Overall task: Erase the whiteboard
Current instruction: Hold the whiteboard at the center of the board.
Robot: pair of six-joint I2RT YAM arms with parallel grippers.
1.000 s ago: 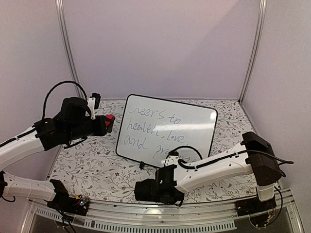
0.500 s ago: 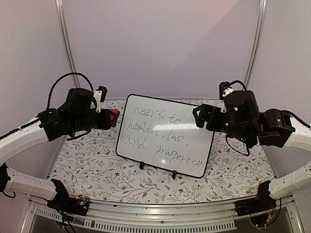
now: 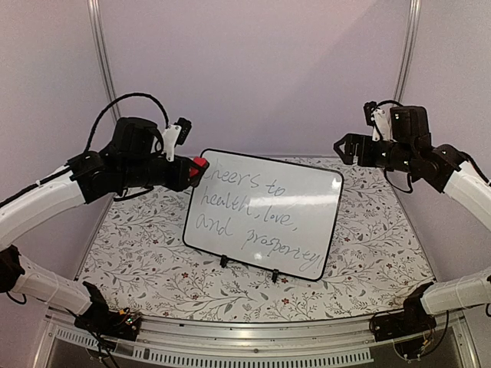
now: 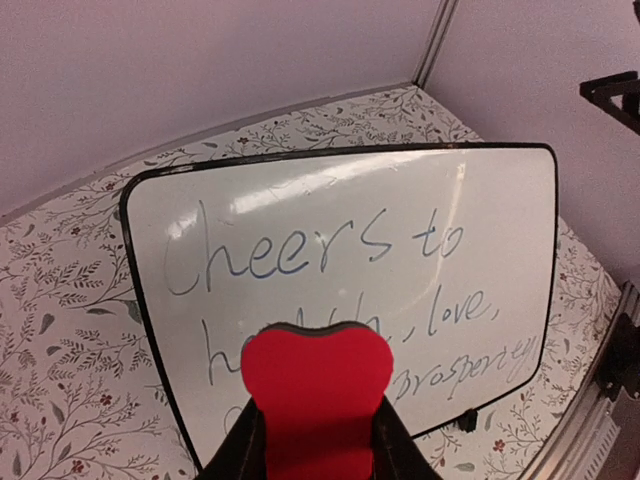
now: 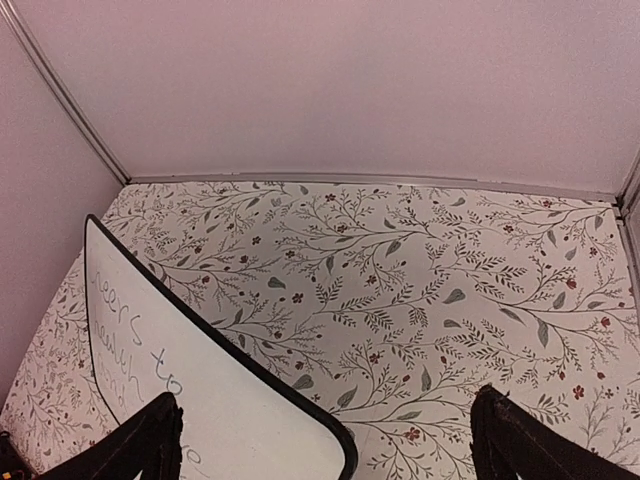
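Note:
The whiteboard (image 3: pixel 265 211) stands propped on small black feet in the middle of the table, with cursive writing "cheers to health, love, and prosperity". It also shows in the left wrist view (image 4: pixel 400 200) and partly in the right wrist view (image 5: pixel 230 420). My left gripper (image 3: pixel 196 169) is shut on a red eraser (image 4: pixel 315 385) and holds it at the board's top left corner, just in front of the writing. My right gripper (image 3: pixel 343 147) is open and empty, raised above the board's top right corner; its fingertips (image 5: pixel 150 440) sit at the bottom of its view.
The table (image 3: pixel 130 261) has a floral-patterned cover. Pale walls close the back and both sides, with metal posts (image 3: pixel 100 69) in the back corners. A metal rail (image 3: pixel 245 349) runs along the near edge.
My left gripper has moved right and up with the eraser to the board's top left corner. My right arm has swung from low in front of the board up to the far right.

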